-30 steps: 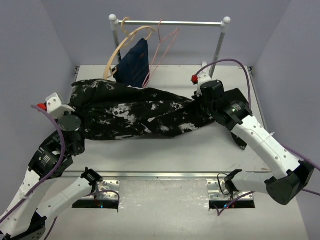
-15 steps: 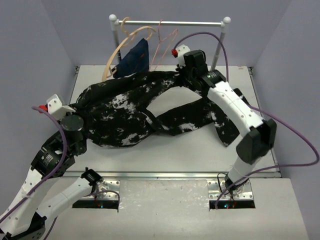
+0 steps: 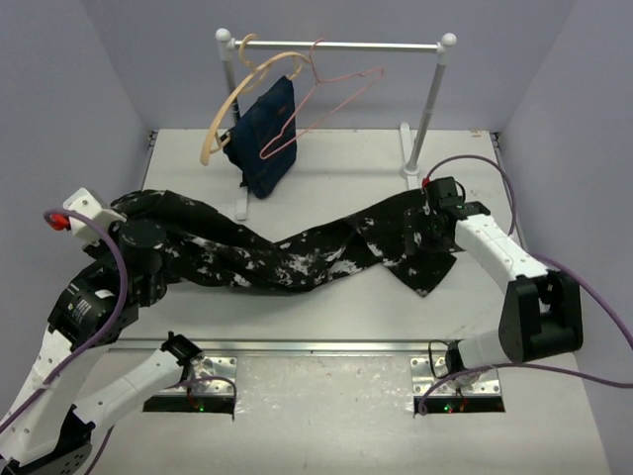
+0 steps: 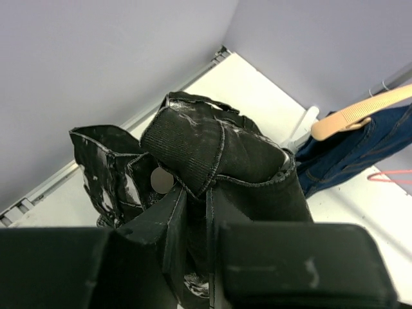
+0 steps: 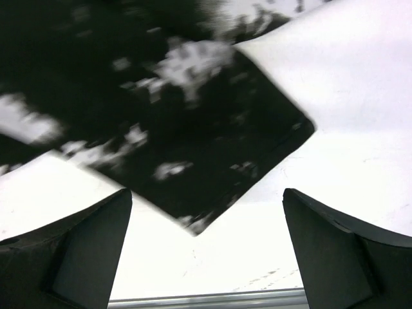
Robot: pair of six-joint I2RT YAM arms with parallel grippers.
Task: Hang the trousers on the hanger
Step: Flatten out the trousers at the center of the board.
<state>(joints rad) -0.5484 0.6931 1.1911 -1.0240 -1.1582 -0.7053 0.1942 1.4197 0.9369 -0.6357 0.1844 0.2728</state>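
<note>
Trousers: black fabric trousers with white speckles (image 3: 297, 259) lay stretched in a long twisted band across the white tabletop (image 3: 336, 317), running from 9 o'clock to 3 o'clock in the top view.
Left gripper: the left gripper (image 4: 196, 206) sat at 9 o'clock, clamped on a folded bunch of waistband; a round button showed just beside the fingers.
Right gripper: the right gripper (image 5: 206, 193) hung at 3 o'clock over the leg end, fingers (image 5: 84, 251) wide apart and holding nothing. The leg's corner lay flat on the tabletop beneath it.
Hanger: thin pink wire hanger (image 3: 321, 114) hung by its hook on the white rail of the garment rack (image 3: 376, 46) at 12 o'clock, well apart from the trousers.
Other items: tan wooden curved hanger (image 3: 226, 109) hung on the same rail at 11 o'clock, with a navy blue garment (image 3: 267, 139) hanging beside the pink hanger.
</note>
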